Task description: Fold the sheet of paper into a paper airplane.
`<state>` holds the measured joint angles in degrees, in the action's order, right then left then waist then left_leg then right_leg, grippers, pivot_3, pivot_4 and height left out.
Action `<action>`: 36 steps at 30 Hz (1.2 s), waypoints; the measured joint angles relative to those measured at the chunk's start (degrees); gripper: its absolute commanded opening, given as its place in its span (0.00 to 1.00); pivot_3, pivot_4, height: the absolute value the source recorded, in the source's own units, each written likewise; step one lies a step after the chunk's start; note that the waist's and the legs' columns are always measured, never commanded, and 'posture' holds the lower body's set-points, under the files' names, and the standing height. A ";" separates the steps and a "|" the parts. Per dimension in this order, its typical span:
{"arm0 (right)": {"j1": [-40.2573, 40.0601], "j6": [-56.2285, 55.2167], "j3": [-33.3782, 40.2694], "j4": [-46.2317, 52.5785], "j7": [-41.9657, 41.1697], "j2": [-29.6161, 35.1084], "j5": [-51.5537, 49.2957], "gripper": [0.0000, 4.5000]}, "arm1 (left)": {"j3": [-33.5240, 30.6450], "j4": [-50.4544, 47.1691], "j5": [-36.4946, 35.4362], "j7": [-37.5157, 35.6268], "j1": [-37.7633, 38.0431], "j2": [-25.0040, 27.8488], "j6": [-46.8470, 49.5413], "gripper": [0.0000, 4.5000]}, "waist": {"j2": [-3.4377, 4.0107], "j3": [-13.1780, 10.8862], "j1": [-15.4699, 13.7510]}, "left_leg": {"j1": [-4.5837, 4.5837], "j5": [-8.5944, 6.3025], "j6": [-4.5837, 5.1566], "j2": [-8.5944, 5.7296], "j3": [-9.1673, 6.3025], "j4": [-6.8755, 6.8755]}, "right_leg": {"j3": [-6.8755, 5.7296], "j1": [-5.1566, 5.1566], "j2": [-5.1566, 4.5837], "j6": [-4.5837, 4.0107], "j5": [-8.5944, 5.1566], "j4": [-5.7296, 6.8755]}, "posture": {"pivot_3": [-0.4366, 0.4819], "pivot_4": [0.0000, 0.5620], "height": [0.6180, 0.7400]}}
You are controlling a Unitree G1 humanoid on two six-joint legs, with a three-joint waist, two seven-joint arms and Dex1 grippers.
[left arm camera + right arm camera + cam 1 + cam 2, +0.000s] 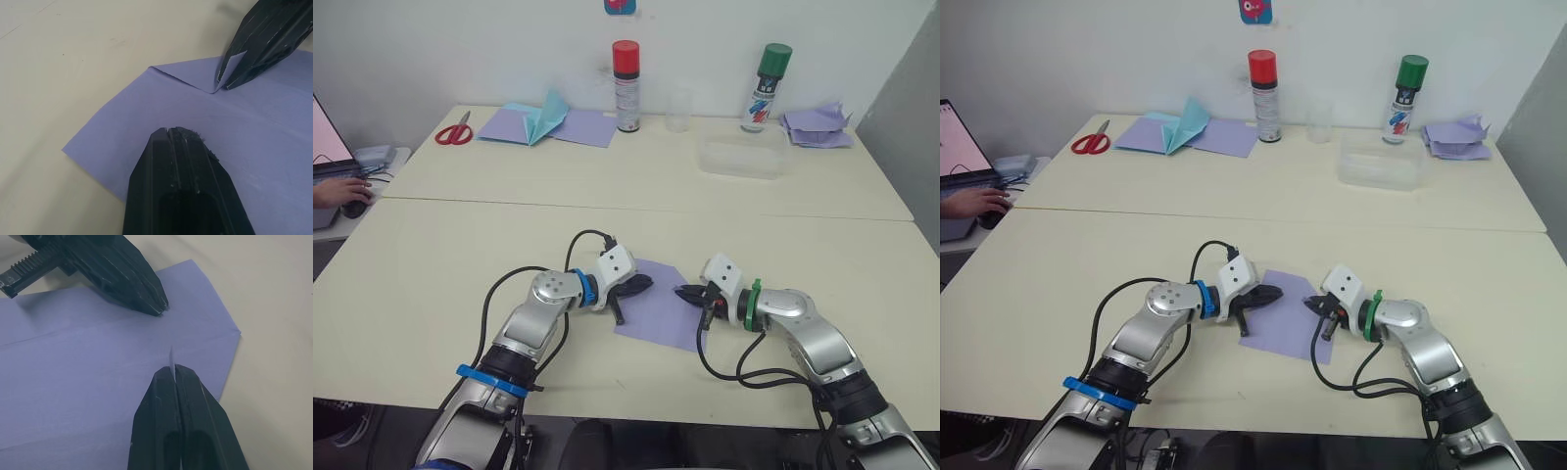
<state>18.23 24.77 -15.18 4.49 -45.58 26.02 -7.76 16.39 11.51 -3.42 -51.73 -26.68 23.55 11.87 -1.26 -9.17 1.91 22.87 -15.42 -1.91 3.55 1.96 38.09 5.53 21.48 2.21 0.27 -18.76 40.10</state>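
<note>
The sheet of paper [658, 311], lavender with a straight crease across it, lies flat on the near table between my two grippers. My left gripper [646, 282] is shut, its tips resting on the sheet's left part near the crease [159, 308]. At the sheet's right edge my right gripper [683, 292] is shut on the paper, and a thin sliver of lifted edge [171, 357] stands between its fingertips. The two grippers point at each other, a short gap apart. In the left wrist view, the pinched edge [221, 76] curls up off the table.
On the far table stand a red-capped spray can [626, 86], a green-capped can [766, 88], a clear cup [678, 111] and a clear box [741, 157]. Scissors [455, 131], a pale-blue paper shape [543, 117] and a lavender heap [817, 127] lie there. A person's hand [337, 191] rests far left.
</note>
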 measured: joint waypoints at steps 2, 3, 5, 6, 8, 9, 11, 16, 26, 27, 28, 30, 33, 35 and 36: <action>0.13 -0.12 0.02 -0.23 -0.27 0.00 0.00 0.00 | 0.00 -0.04 0.02 0.01 0.03 0.01 -0.01 0.00 | 0.00 0.00 0.00 | 0.00 0.00 0.00 0.00 0.00 0.00 | 0.00 0.00 0.00 0.00 0.00 0.00 | 0.48 0.27 1.00; 0.15 -0.15 0.08 -0.29 -0.35 -0.02 -0.02 0.00 | 0.00 -0.06 0.04 0.02 0.04 0.01 -0.01 0.00 | 0.00 0.00 0.00 | 0.00 0.00 0.00 0.00 0.00 0.00 | 0.00 0.00 0.00 0.00 0.00 0.00 | 0.48 0.27 1.00; 0.16 -0.17 0.30 -0.46 -0.35 -0.25 -0.07 0.00 | 0.00 -0.10 0.05 0.04 0.05 0.02 0.00 0.00 | 0.00 0.00 0.00 | 0.00 0.00 0.00 0.01 0.00 0.00 | 0.01 0.00 0.00 0.00 0.00 0.00 | 0.48 0.27 1.00; 0.17 -0.16 0.48 -0.59 -0.25 -0.44 -0.14 0.00 | -0.01 -0.19 0.06 0.06 0.07 0.06 0.08 0.00 | 0.00 0.00 0.01 | 0.00 0.00 0.00 0.01 0.01 0.00 | 0.00 0.00 0.00 0.00 0.00 0.00 | 0.48 0.27 1.00; 0.27 0.07 1.52 -0.97 0.35 -1.55 -0.55 0.00 | -0.08 -0.67 0.01 -0.01 0.19 0.42 0.45 0.00 | 0.00 0.00 0.08 | 0.00 0.00 0.00 0.03 0.01 0.00 | 0.00 0.02 0.00 0.00 0.00 0.00 | 0.48 0.27 1.00; 0.45 0.29 2.21 -1.08 0.78 -2.10 -0.81 0.00 | -0.16 -0.85 -0.05 -0.10 0.27 0.61 0.61 0.00 | 0.00 0.00 0.09 | 0.00 0.01 -0.01 0.03 0.00 0.00 | 0.01 0.03 0.00 0.00 0.00 0.00 | 0.48 0.27 1.00; 1.23 0.80 3.57 -1.21 1.53 -2.80 -1.97 0.00 | -0.50 -1.82 -0.23 -0.24 0.78 1.17 1.35 0.00 | 0.00 0.00 0.13 | 0.00 0.01 -0.01 0.03 -0.02 -0.01 | 0.01 0.04 0.01 0.00 0.00 0.00 | 0.48 0.27 1.00; 3.82 2.57 7.92 -2.09 3.56 -4.52 -4.87 0.00 | -0.95 -3.70 -0.75 -0.44 2.31 2.46 1.82 0.00 | 0.00 0.00 0.05 | 0.00 0.00 0.00 0.01 -0.07 -0.01 | 0.02 0.00 0.00 0.00 0.00 0.00 | 0.48 0.27 1.00; 3.91 7.03 8.38 -3.93 6.70 -4.05 -4.30 0.00 | -0.90 -3.84 -0.48 -0.07 2.45 2.52 1.48 0.00 | 0.01 0.00 -0.03 | 0.01 0.00 0.00 -0.02 -0.07 -0.02 | 0.04 0.00 0.00 0.00 0.00 -0.02 | 0.48 0.27 1.00; 4.04 7.98 8.47 -4.06 7.32 -4.12 -4.31 0.00 | -0.90 -3.77 -0.40 -0.07 2.44 2.58 1.30 0.00 | 0.01 0.00 -0.02 | 0.01 0.00 0.00 -0.01 -0.07 -0.02 | 0.03 0.00 0.00 0.00 0.00 -0.02 | 0.48 0.27 1.00; 4.22 9.03 8.61 -4.36 7.95 -4.28 -4.37 0.00 | -0.89 -3.68 -0.36 -0.10 2.42 2.63 1.11 0.00 | 0.01 0.00 -0.01 | 0.01 0.00 0.00 -0.01 -0.07 -0.02 | 0.03 0.00 0.00 0.00 0.00 -0.02 | 0.48 0.27 1.00; 4.38 11.09 8.88 -4.79 8.92 -4.71 -4.62 0.00 | -0.83 -3.37 -0.32 -0.14 2.37 2.67 0.48 0.00 | 0.01 0.00 -0.01 | 0.01 0.00 0.00 -0.01 -0.08 -0.02 | 0.03 0.00 0.00 0.00 0.00 -0.02 | 0.48 0.27 1.00; 4.80 13.11 9.03 -4.82 9.77 -4.88 -4.95 0.00 | -0.73 -3.01 -0.21 -0.19 2.26 2.73 -0.10 0.00 | 0.01 0.01 -0.01 | 0.01 0.00 0.00 -0.01 -0.06 -0.03 | 0.04 0.00 0.00 0.00 0.00 -0.03 | 0.48 0.27 1.00; 5.03 13.91 9.11 -4.79 9.99 -4.88 -5.23 0.00 | -0.65 -2.99 0.00 -0.14 2.24 2.72 -0.24 0.00 | 0.02 0.01 -0.01 | 0.01 0.00 0.01 -0.02 -0.08 -0.03 | 0.04 -0.01 0.00 0.00 0.00 -0.03 | 0.48 0.27 1.00; 5.06 14.24 9.19 -4.73 10.11 -4.88 -5.42 0.00 | -0.60 -2.99 0.06 -0.14 2.23 2.72 -0.34 0.00 | 0.02 0.01 -0.01 | 0.01 -0.01 0.01 -0.02 -0.08 -0.03 | 0.04 -0.01 0.00 0.00 0.00 -0.03 | 0.48 0.27 1.00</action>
<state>23.29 39.01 -5.99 -0.24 -35.47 21.13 -13.18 15.79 8.52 -3.35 -51.87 -24.45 26.28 11.53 -1.24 -9.16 1.90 22.88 -15.43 -1.90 3.53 1.88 38.06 5.57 21.47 2.21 0.27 -18.76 40.07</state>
